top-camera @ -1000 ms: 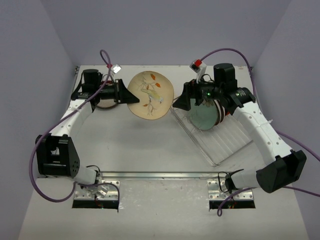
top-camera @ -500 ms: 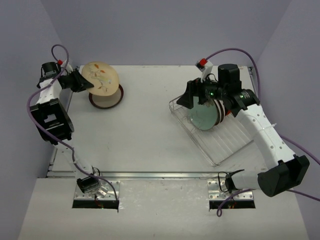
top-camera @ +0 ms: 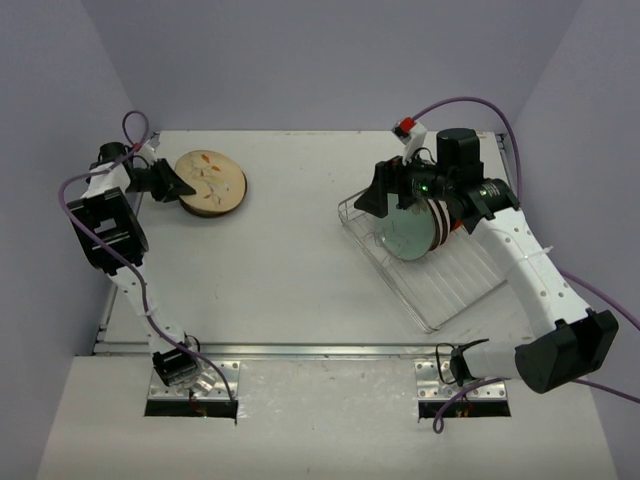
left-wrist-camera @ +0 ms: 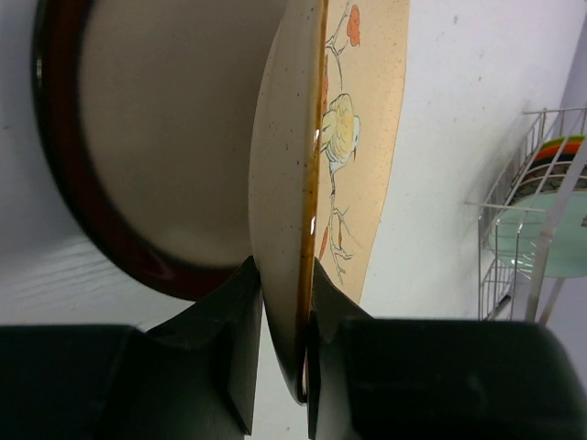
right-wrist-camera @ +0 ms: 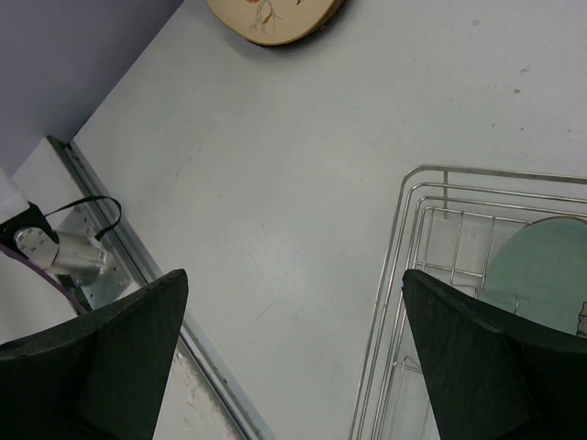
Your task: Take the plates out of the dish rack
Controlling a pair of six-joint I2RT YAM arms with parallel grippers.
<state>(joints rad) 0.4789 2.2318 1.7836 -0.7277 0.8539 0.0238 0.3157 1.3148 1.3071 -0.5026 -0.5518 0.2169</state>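
The left fingers are pinched on the near rim of the patterned cream plate, one above and one below. That plate sits at the desk's far left corner, tilted over the red-rimmed beige plate; I cannot tell whether the two plates touch. From overhead the beige plate is almost wholly covered.

The right fingers are spread wide and hold nothing, hovering over the far end of the dish rack on the right of the desk. A pale green plate stands upright in the rack, cut off at the wrist picture's edge. The plates behind it are partly in view from overhead.
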